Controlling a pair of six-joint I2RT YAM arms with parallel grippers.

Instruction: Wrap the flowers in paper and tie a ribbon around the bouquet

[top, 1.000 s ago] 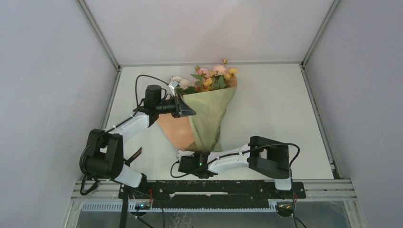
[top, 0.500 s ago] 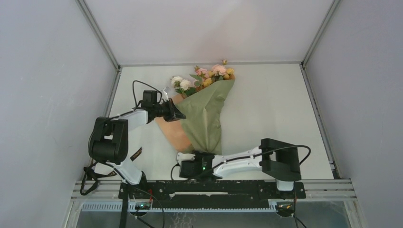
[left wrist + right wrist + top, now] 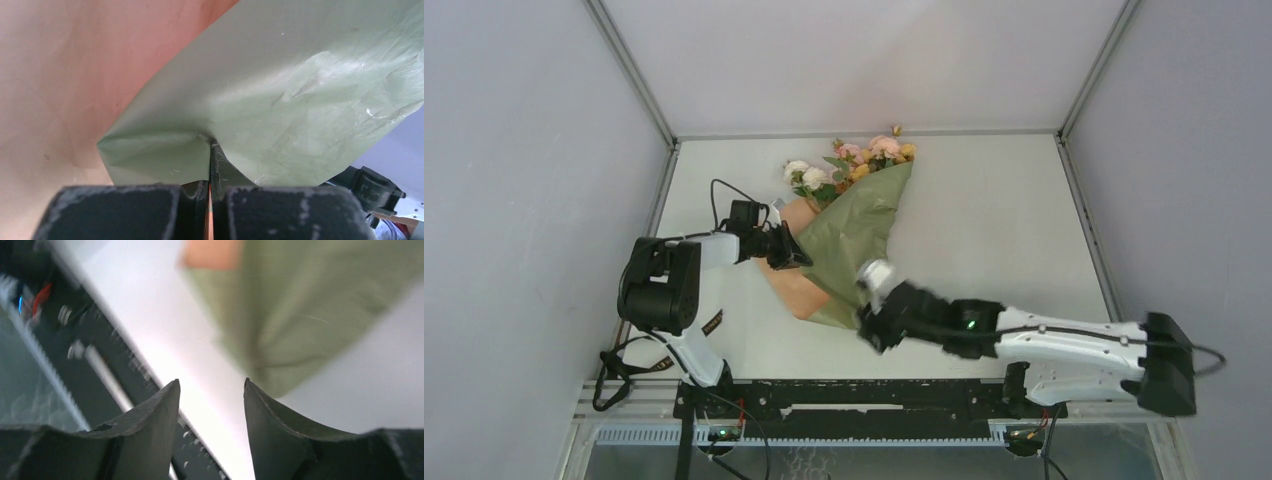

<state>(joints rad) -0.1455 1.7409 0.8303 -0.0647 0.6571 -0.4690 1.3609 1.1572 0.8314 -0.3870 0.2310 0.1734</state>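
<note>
The bouquet lies slanted on the white table, with the pink, yellow and whitish flowers [image 3: 854,162] at its far end. The olive-green paper [image 3: 856,232] is folded over the stalks, and a tan-orange strip [image 3: 796,288] shows on its left. My left gripper [image 3: 791,253] [image 3: 210,146] is shut on the paper's [image 3: 300,85] green left edge. My right gripper [image 3: 868,330] [image 3: 211,385] is open with nothing between its fingers, just above and beside the narrow lower tip of the paper [image 3: 305,310]. The ribbon lies at the table's front left, partly behind the left arm.
The black frame rail [image 3: 874,395] [image 3: 100,355] runs along the table's near edge, close under the right gripper. Grey walls close in the table on the left, right and back. The right arm [image 3: 1064,340] stretches low across the front right.
The right gripper has opened, let go of the bouquet's lower tip and turned as it rose. The left gripper has drawn the green flap lower and leftward over the bunch.
</note>
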